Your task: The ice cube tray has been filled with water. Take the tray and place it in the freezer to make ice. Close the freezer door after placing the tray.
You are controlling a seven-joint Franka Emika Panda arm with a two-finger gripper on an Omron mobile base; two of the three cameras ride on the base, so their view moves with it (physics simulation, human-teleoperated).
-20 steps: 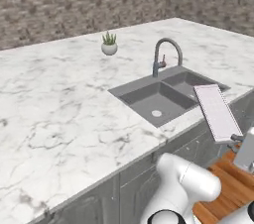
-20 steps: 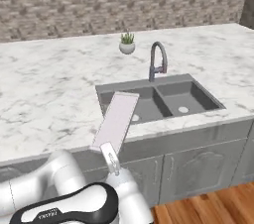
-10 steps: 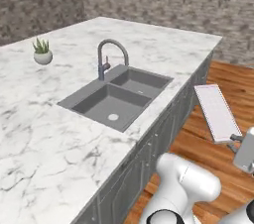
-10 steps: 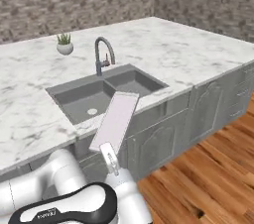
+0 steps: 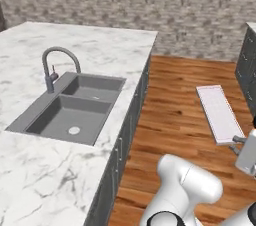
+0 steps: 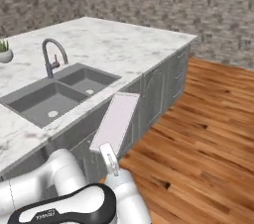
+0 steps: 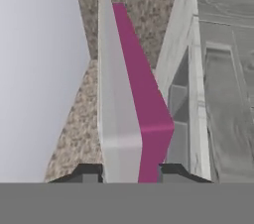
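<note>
We hold the ice cube tray [image 5: 219, 113] in the air, beside the marble island.

The gripper [image 7: 130, 172] is clamped on one short end of the tray, one dark finger [image 7: 89, 172] on each flat face, and the thin slab rises up and away from the hand. It hangs over the wooden plank floor [image 5: 175, 105], past the counter edge [image 6: 149, 72]; the floor next to it is open as far as the stone wall [image 5: 150, 5]. The tray is flat and pale lilac, with one magenta face in the hand view. The countertop [image 5: 100, 45] is veined white marble with a grey double sink [image 5: 70, 110] and a curved faucet [image 5: 52, 65].
</note>
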